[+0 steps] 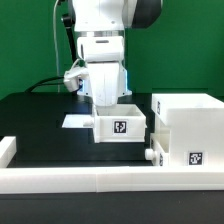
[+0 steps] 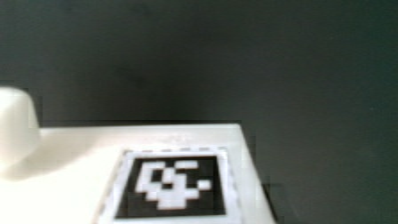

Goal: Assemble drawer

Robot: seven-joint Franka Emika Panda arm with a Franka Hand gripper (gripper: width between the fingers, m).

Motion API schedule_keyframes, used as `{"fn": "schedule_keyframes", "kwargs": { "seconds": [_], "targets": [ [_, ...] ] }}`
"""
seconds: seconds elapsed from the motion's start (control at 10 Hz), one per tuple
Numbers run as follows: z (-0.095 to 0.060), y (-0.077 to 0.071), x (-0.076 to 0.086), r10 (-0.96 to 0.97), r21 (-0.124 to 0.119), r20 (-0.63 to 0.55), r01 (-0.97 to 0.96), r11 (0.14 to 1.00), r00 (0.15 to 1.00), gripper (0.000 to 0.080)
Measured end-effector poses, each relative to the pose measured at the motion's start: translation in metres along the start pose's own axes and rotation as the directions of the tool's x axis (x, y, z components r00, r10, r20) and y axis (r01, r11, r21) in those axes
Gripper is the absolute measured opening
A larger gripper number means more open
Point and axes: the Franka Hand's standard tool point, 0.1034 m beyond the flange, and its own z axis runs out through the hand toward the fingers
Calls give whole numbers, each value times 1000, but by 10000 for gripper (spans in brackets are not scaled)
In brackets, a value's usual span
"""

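Note:
A white open-top drawer tray (image 1: 120,126) with a black-and-white tag on its near face is held by my gripper above the black table, just off the exterior view's left side of the boxy white housing (image 1: 186,122). The housing carries its own tag, and a small knob (image 1: 149,155) shows at its lower corner. My gripper (image 1: 107,106) reaches down onto the tray's far left part, and the tray and the hand hide its fingertips. The wrist view shows a white tagged surface (image 2: 173,185) close up and a blurred white shape (image 2: 15,130). No fingers show there.
A long low white rail (image 1: 90,181) edges the table's front and left. The marker board (image 1: 74,120) lies left of the tray, partly hidden by the tray. A cable hangs behind the arm. A green wall stands at the back.

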Motion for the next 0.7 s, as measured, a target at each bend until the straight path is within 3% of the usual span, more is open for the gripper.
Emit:
{"fn": "schedule_keyframes", "kwargs": {
  "seconds": [0.3, 0.4, 0.6, 0.7],
  "targets": [
    [3, 2, 4, 14, 0, -3, -14, 1000, 1000, 42],
    [1, 9, 10, 30, 14, -4, -30, 999, 1000, 42],
    [-3, 28, 15, 30, 2, -8, -30, 1000, 1000, 42],
    [-3, 29, 15, 37, 1, -8, -37, 999, 999, 42]
  ]
}}
